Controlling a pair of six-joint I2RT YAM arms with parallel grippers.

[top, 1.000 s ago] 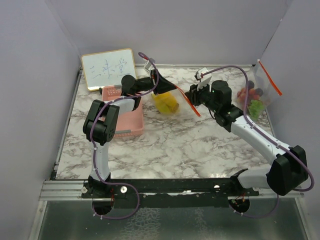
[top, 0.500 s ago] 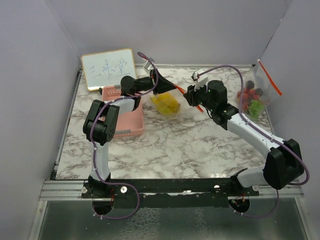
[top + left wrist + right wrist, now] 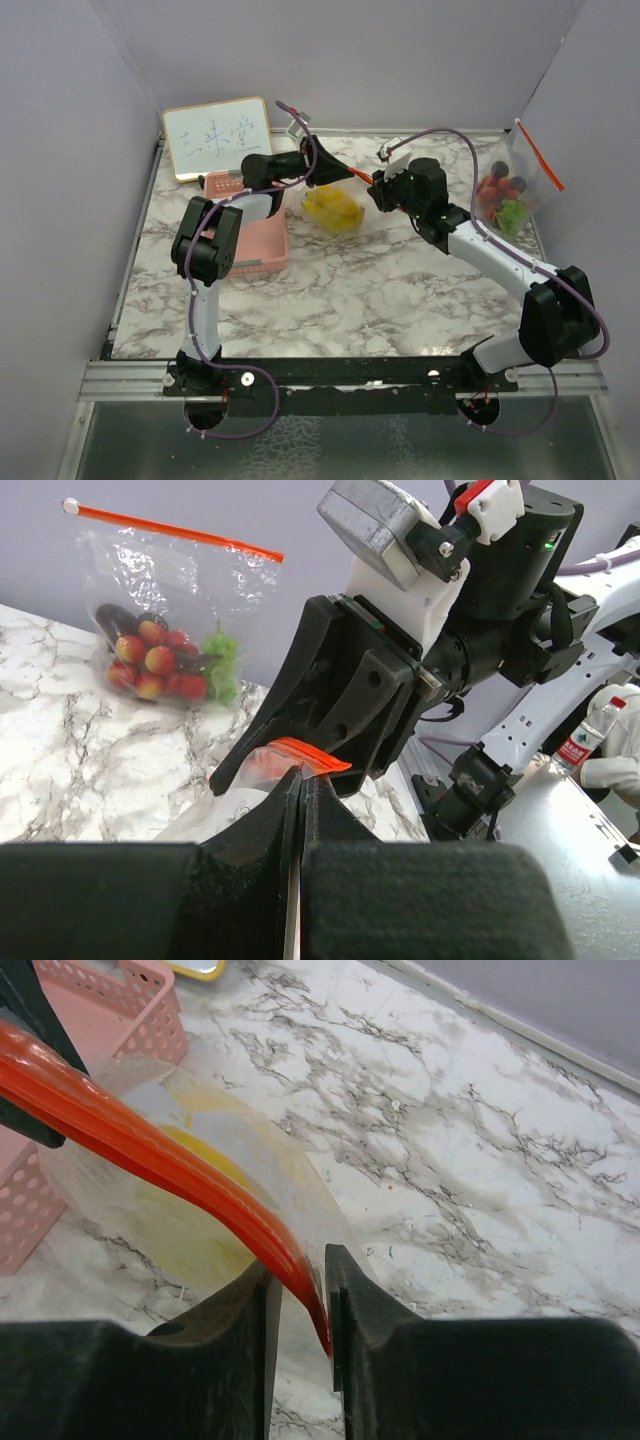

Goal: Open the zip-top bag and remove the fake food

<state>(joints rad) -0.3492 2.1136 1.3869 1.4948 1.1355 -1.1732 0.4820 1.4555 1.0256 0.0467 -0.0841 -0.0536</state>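
Marble tabletop [image 3: 400, 290], bag [image 3: 150, 1210] in right claw [image 3: 300, 1272]

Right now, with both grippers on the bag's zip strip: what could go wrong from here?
1. The right gripper is only partly closed around the orange zip strip; a pull may slip it off.
2. The left gripper is shut on the same zip-top bag, right beside the right gripper; they could collide or jam.
3. If the seal pops suddenly, the yellow fake food might spill out toward the pink basket.
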